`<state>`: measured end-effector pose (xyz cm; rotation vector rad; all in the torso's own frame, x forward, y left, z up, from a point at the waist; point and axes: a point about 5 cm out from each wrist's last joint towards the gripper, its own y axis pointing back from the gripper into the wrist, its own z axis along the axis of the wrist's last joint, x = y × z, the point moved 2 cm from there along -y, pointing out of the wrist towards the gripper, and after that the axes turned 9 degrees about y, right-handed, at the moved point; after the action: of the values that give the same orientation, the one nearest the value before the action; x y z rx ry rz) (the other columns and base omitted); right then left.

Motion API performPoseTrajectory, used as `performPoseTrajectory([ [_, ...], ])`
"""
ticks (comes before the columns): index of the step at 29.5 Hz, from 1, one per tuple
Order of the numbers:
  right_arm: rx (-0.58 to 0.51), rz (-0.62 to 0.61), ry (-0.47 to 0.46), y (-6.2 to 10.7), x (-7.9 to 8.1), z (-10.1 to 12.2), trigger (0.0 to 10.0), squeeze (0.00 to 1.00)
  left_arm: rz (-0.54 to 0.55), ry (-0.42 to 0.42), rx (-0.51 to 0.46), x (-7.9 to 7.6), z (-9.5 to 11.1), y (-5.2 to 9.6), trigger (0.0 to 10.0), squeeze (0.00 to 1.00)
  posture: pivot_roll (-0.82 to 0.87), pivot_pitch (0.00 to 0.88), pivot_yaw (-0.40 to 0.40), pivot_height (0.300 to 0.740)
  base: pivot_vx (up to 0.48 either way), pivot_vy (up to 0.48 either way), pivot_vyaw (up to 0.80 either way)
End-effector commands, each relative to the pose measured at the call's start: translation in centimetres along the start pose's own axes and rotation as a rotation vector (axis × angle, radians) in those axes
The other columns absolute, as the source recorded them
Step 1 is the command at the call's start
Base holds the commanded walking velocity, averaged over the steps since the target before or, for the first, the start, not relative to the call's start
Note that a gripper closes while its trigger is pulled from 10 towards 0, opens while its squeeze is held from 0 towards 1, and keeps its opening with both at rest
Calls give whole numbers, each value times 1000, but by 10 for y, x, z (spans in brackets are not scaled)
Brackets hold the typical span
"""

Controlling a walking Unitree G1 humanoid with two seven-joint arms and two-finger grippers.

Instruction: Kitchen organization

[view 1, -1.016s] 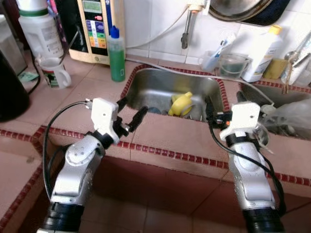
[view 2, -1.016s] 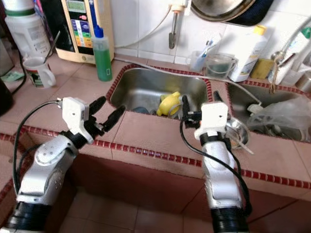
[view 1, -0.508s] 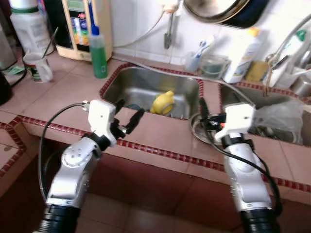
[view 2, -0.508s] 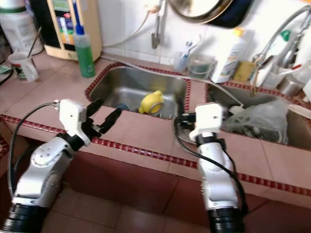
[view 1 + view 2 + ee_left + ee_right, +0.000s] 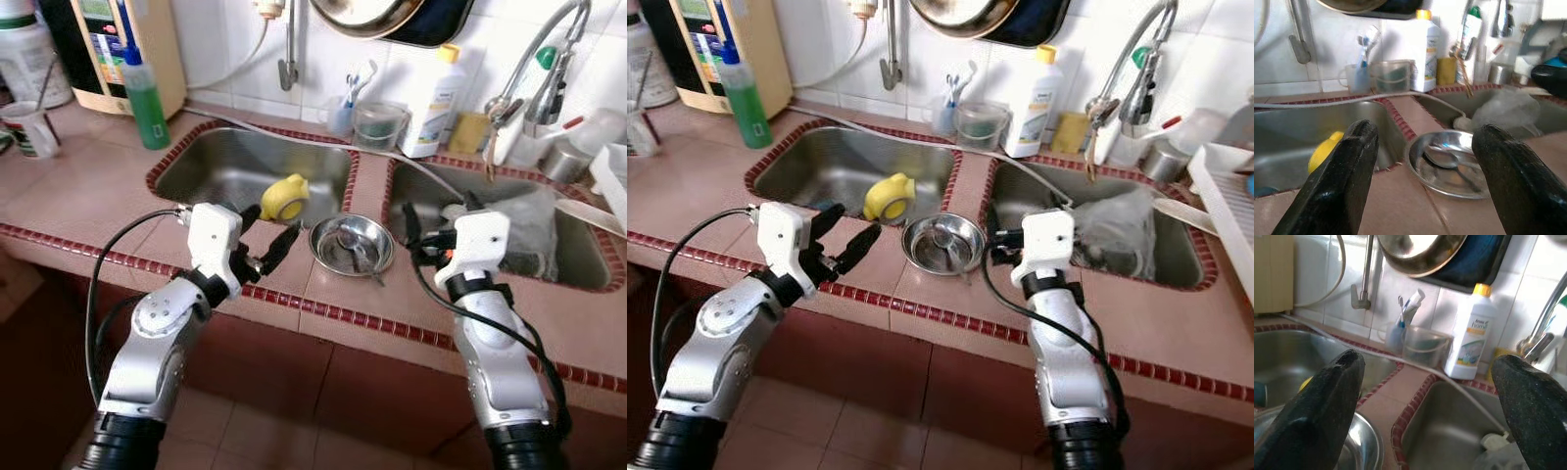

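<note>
Bowl: steel bowl [image 5: 351,244], spoon [image 5: 355,250] inside, sat on the tiled divider between the two sinks.
Change: the view had swung right, revealing it fully.
Left gripper [image 5: 266,247]: released, empty, just beside.
Right gripper [image 5: 409,227]: released, empty, alongside.
Meaning: pickup seemingly next.

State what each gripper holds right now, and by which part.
Nothing. The left gripper and right gripper are both open and empty, near the steel bowl.
</note>
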<state>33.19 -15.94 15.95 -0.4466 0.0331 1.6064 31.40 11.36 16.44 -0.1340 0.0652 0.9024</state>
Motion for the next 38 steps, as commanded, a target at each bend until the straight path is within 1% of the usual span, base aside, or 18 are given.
performPoseTrajectory([
  [1,34,-7,-4,-1,-1,-3,10000,0,-52,-16,29,-8,0,0,10000,0,93,0,-43,740,0,0,0],
  [4,77,0,3,-1,-2,-8,10000,0,-92,-4,55,-15,-2,2,10000,0,92,0,-44,740,0,0,0],
  [5,77,0,3,-1,-2,-8,10000,0,-92,-4,55,-15,-2,2,10000,0,92,0,-44,740,0,0,0],
  [6,100,-1,13,-2,-3,-11,10000,0,-121,8,72,-21,-4,3,10000,0,92,0,-43,740,0,0,0],
  [7,111,-5,25,-3,-4,-11,10000,0,-143,2,79,-25,-4,4,10000,0,92,0,-43,740,0,0,0],
  [10,152,-22,23,-8,-6,-12,10000,0,-185,11,105,-35,-7,4,10000,0,90,0,-43,740,0,0,0],
  [12,185,-18,13,-13,-6,-12,10000,0,-199,19,115,-39,-8,4,10000,0,88,0,-42,740,0,0,0],
  [15,218,-13,24,-19,-5,-11,10000,0,-221,26,123,-44,-8,3,10000,0,89,0,-44,740,0,0,0],
  [18,249,-6,19,-24,-3,-12,10000,0,-228,30,126,-46,-7,3,10000,0,86,0,-43,740,0,0,0],
  [19,284,3,-3,-29,0,-13,10000,0,-232,41,129,-47,-7,2,10000,0,88,0,-45,740,0,0,0],
  [23,359,14,-53,-39,10,-14,10000,0,-233,50,126,-48,-5,1,10000,0,90,0,-48,740,0,0,0],
  [26,387,36,-73,-45,21,-13,10000,0,-228,60,120,-49,-4,0,10000,0,92,0,-48,740,0,0,0],
  [27,387,36,-73,-45,21,-13,10000,0,-228,60,120,-49,-4,0,10000,0,92,0,-48,740,0,0,0],
  [29,416,54,-96,-52,31,-15,10000,0,-226,68,116,-50,-3,1,10000,0,97,0,-51,740,0,0,0],
  [33,465,64,-130,-56,40,-19,10000,0,-219,74,113,-50,-2,1,10000,0,103,0,-55,740,0,0,0],
  [35,490,87,-137,-58,49,-21,10000,0,-216,78,110,-50,-1,1,10000,0,106,0,-58,740,0,0,0],
  [37,488,95,-132,-58,52,-20,10000,0,-216,80,109,-50,-1,1,10000,0,109,0,-62,740,0,0,0],
  [38,494,110,-129,-58,56,-20,10000,0,-216,82,108,-51,-1,1,10000,0,110,0,-64,740,0,0,0],
])
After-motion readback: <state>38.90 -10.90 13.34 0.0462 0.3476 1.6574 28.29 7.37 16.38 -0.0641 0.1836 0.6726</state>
